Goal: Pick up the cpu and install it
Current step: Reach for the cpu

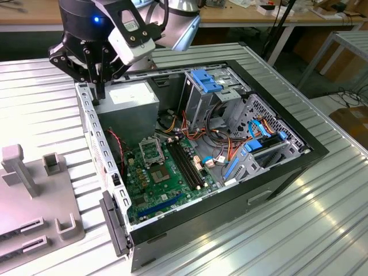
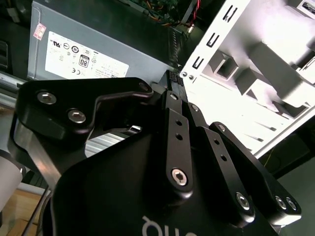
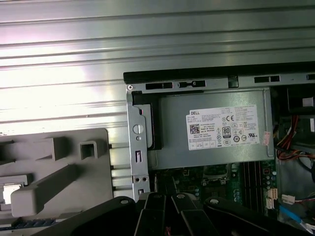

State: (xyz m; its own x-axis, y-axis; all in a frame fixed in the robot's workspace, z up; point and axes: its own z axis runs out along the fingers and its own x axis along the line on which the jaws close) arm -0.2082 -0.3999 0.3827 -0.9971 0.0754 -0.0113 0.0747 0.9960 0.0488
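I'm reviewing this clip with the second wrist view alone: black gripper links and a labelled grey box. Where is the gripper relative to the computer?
Observer: In the exterior view the gripper hangs over a corner of the open case, beside the power supply, which is your grey box.
Operator: Is it near the socket?
Observer: No. The silver-framed socket lies on the green motherboard past the power supply, apart from the gripper.
Operator: Can you place the cpu?
Observer: Not with certainty. In the first wrist view a pale square patch sits in a pocket of the grey fixture outside the case, but I cannot tell whether it is the cpu.
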